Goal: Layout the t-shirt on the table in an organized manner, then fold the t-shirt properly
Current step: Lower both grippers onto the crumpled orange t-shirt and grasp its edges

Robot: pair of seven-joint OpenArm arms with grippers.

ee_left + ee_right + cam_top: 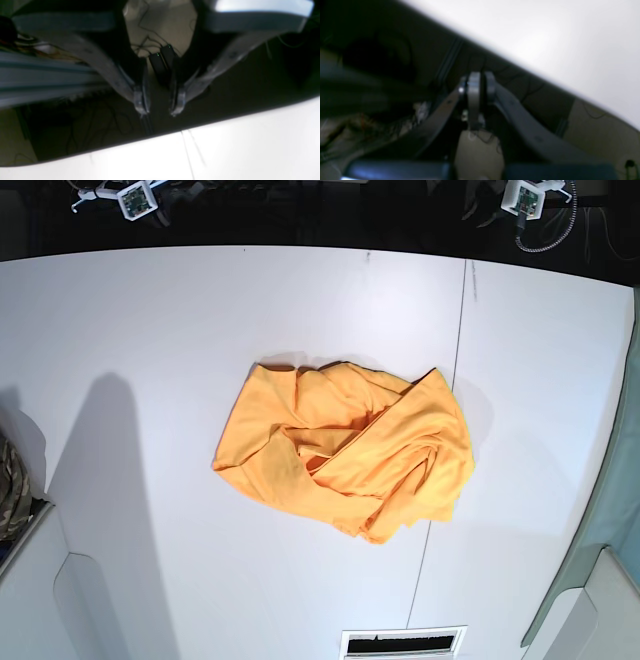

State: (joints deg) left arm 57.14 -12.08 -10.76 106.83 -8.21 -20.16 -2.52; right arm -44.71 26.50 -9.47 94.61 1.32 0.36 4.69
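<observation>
The orange-yellow t-shirt (345, 455) lies crumpled in a heap near the middle of the white table (150, 330), across the thin dark seam (455, 370). It does not show in either wrist view. My left gripper (159, 110) hangs beyond the table's edge (225, 150), its fingers (142, 106) apart and empty. My right gripper (482, 82) is also off the table's edge (545, 37); its blurred fingers look pressed together with nothing between them. Both arms are far from the shirt, at the table's far side (525, 195) (130, 195).
A camouflage cloth (10, 480) lies at the table's left edge. White blocks stand at the front left (40, 600) and front right (610, 610) corners. A slotted white vent (403, 642) sits at the front edge. Cables and dark floor lie beyond the far edge.
</observation>
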